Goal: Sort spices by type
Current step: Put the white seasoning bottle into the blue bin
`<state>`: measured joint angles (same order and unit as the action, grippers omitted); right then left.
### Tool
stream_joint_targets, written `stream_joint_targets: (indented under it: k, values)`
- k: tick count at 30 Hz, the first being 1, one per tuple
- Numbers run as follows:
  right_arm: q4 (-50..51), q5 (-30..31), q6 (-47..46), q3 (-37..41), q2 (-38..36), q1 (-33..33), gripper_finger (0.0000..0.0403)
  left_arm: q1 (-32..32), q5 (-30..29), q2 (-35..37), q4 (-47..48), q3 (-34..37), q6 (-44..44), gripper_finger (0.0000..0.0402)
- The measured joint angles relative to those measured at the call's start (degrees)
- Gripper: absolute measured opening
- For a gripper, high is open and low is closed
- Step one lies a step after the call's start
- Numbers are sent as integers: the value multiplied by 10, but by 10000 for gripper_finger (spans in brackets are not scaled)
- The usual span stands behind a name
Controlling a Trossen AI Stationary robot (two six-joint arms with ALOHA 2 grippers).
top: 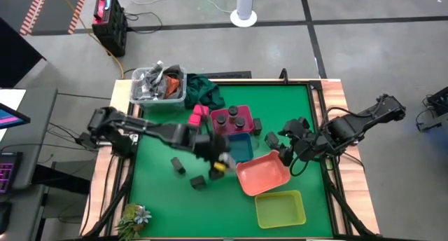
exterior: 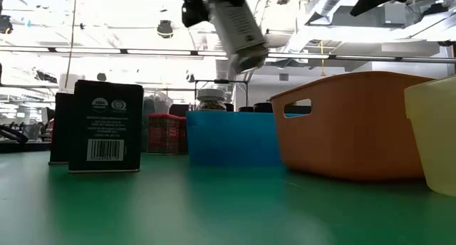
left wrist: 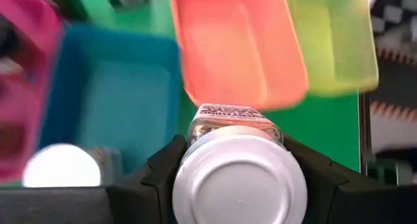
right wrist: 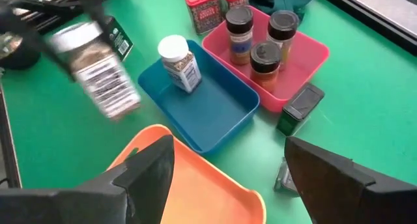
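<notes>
My left gripper (top: 221, 161) is shut on a white-capped round jar (left wrist: 238, 123) and holds it in the air over the gap between the blue tray (top: 241, 148) and the salmon tray (top: 263, 174). Another white-capped jar (right wrist: 177, 61) stands in the blue tray. Three dark-capped jars (right wrist: 264, 38) stand in the pink tray (right wrist: 313, 55). Bright pink blocks (top: 199, 115) lie just outside the pink tray. Dark grey boxes rest on the mat (top: 178, 164) (top: 198, 180) (right wrist: 300, 107). My right gripper (right wrist: 228, 178) is open, hovering over the salmon tray's right end. My left gripper pinches the white-capped jar between its two fingers (left wrist: 163, 178), one on each side of the cap end (left wrist: 238, 185). The cap faces back toward the wrist and the jar's body points away along the fingers. The jar (exterior: 239, 28) is lifted clear and slants down below the gripper.
A yellow-green tray (top: 280, 208) sits near the table's front edge beside the salmon tray. A clear bin of grey clutter (top: 157, 83) and a dark green cloth (top: 205, 90) are at the far edge. A small plant (top: 135, 216) is at the near left corner.
</notes>
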<state>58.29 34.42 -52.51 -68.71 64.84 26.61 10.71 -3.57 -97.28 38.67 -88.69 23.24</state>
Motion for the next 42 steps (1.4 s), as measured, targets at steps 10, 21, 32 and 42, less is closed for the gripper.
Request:
stream_joint_targets:
  k: [10,21,32,42]
  values:
    - [-14,0,-12,0,29,0,314,-125,81,-49,-49,-23,-40,194]
    - [20,3,-53,0,36,-9,314,-146,77,-179,164,-187,-188,194]
    - [62,0,-95,0,34,-9,314,-129,28,-257,236,-245,-234,232]
    - [62,-3,-96,0,34,-7,314,-129,14,-244,235,-254,-216,265]
